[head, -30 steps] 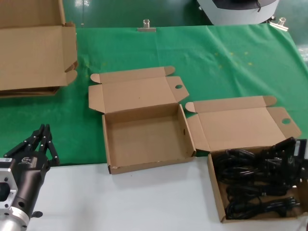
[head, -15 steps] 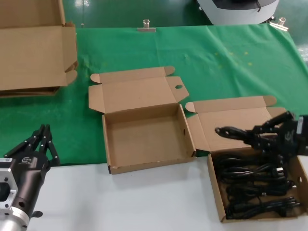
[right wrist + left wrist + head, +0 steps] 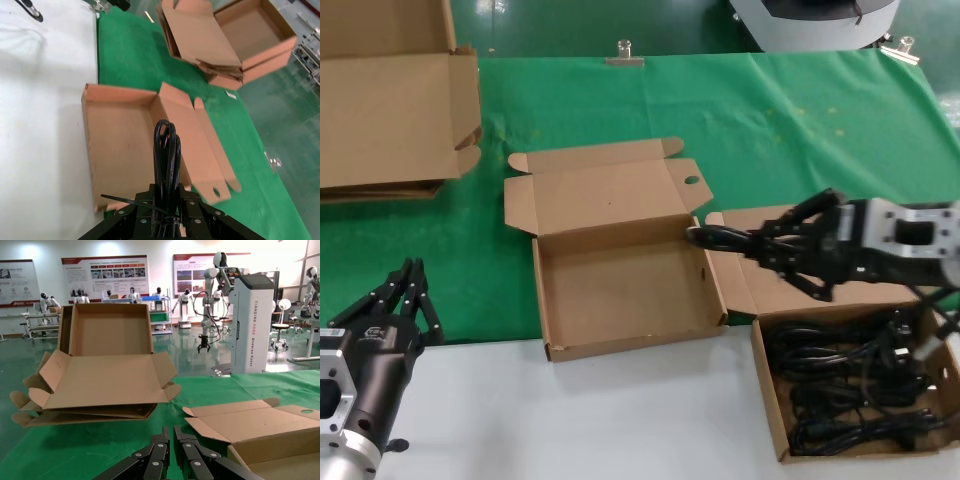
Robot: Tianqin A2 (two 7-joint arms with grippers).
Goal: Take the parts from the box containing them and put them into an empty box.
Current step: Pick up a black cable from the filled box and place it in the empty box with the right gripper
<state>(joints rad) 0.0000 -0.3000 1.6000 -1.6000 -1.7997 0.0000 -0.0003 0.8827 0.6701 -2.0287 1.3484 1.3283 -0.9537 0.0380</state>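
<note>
My right gripper (image 3: pixel 760 245) is shut on a black power cord (image 3: pixel 712 237), held in the air over the seam between the two boxes. The cord's loop sticks out past the right wall of the empty box (image 3: pixel 620 285), which lies open in the middle. In the right wrist view the cord (image 3: pixel 167 147) stands out of the gripper (image 3: pixel 167 192) above the empty box (image 3: pixel 117 145). The box containing the parts (image 3: pixel 767 395) lies at the front right, with several more cords (image 3: pixel 850 385) in it. My left gripper (image 3: pixel 408 285) is shut and empty at the front left, shown in its wrist view (image 3: pixel 171 432).
A stack of large open cardboard boxes (image 3: pixel 390 110) lies at the back left on the green cloth (image 3: pixel 770 130); it also shows in the left wrist view (image 3: pixel 105 380). White table surface (image 3: pixel 570 420) runs along the front. A metal clip (image 3: pixel 624 55) sits at the far edge.
My right gripper has lifted a cord out of the front right box and carried it left, up to the empty box's right wall. The left arm has not moved.
</note>
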